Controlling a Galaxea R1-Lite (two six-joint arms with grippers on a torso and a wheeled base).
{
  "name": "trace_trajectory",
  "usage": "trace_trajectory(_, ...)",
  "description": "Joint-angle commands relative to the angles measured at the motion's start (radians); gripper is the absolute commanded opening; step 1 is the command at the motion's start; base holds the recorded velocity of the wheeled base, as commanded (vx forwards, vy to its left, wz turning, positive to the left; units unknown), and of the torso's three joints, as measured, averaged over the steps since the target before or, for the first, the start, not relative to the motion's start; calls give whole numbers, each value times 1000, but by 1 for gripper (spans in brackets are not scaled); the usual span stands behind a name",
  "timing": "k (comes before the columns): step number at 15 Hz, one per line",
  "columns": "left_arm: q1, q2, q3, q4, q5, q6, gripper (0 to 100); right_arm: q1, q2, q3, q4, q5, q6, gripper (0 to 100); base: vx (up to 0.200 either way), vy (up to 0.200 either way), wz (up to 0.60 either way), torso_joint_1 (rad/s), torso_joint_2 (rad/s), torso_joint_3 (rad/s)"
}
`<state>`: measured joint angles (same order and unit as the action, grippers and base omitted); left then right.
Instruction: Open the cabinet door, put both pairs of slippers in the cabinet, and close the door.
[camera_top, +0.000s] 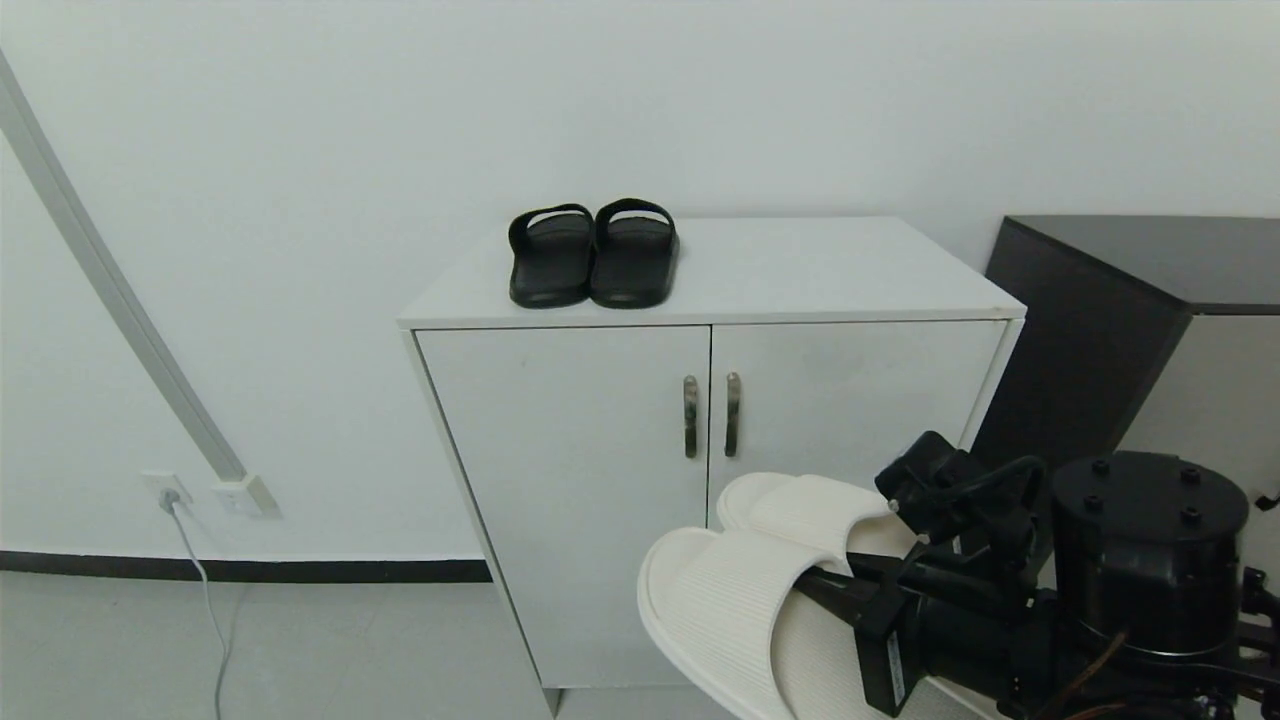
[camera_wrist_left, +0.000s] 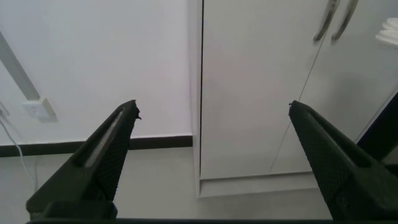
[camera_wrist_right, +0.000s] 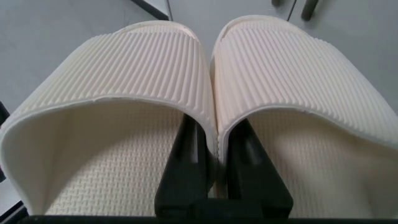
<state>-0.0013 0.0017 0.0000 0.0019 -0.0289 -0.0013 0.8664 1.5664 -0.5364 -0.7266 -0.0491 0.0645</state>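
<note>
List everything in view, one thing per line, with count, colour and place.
cabinet: one, white, against the wall, both doors shut
handles: two, metal, side by side where the doors meet
black slippers: one pair, black, on the cabinet's top, toward its left
white slippers: one pair, cream white, held up in front of the right door
dark box: one, black, right of the cabinet
wall socket: one, white, low on the wall at left, with a grey cable plugged in
wall strip: one, grey, slanting down the wall
left pincer: one, black, open, low before the cabinet's left side
right pincer: one, black, shut on the white slippers
</note>
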Motion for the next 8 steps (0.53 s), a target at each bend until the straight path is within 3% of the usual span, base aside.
trace_trajectory(1,0,1,0,0,0,0,100,0,4,1,-1,0,0,0,0,0,0,-159,491,325)
trace_trajectory(8,0,0,0,0,0,3,100,0,4,6,-1,2,-2,0,0,0,0,-121,460,342)
